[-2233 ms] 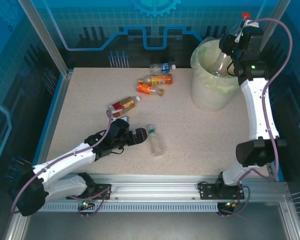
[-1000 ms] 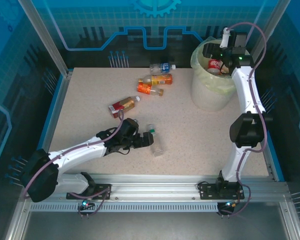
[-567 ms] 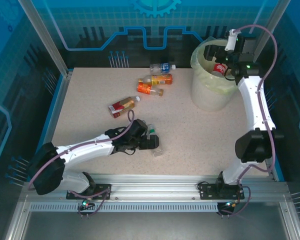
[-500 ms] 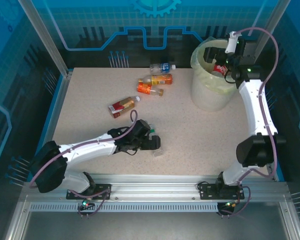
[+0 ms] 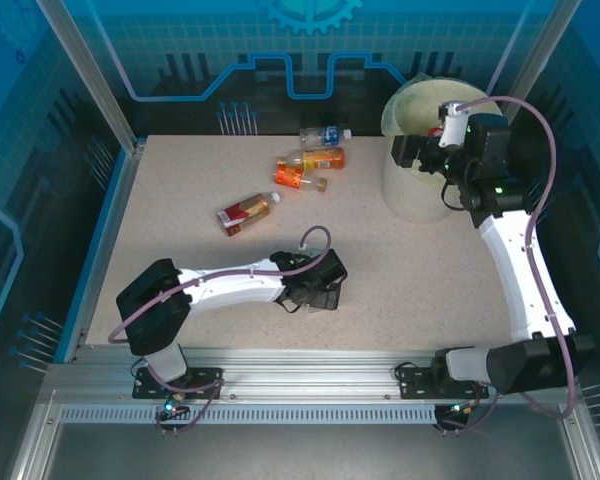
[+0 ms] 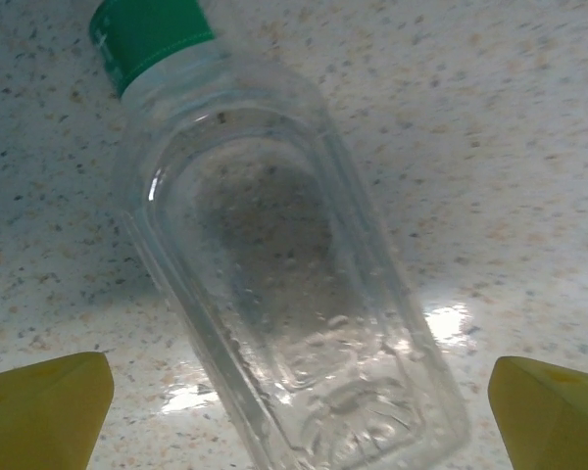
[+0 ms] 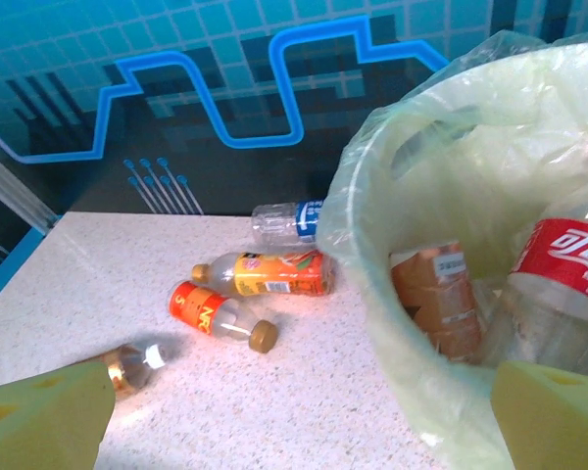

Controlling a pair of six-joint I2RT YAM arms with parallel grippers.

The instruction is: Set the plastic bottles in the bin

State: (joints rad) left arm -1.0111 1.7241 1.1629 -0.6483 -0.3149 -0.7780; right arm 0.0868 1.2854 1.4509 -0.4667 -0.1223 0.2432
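Observation:
A clear bottle with a green cap (image 6: 274, 294) lies on the speckled table, between the yellow fingertips (image 6: 39, 406) of my left gripper (image 6: 299, 411), which is open and straddles its lower body. From above, the left gripper (image 5: 320, 292) covers that bottle. My right gripper (image 5: 420, 152) hovers open and empty by the left rim of the bin (image 5: 405, 195). Inside the bin (image 7: 372, 196) lie a red-labelled bottle (image 7: 568, 259) and a brown-labelled one (image 7: 436, 294). On the table behind lie a blue-labelled bottle (image 5: 325, 134), an orange-labelled one (image 5: 320, 158) and a red-orange one (image 5: 298, 180).
Another bottle with a red label (image 5: 248, 211) lies left of centre, apart from the others. Blue panelled walls and metal posts ring the table. The bin's bag (image 7: 529, 59) bulges over its rim.
The right gripper opened, left the red-labelled bottle in the bin and drew back to the bin's left rim. My left arm slid right until its open fingers straddled the clear bottle.

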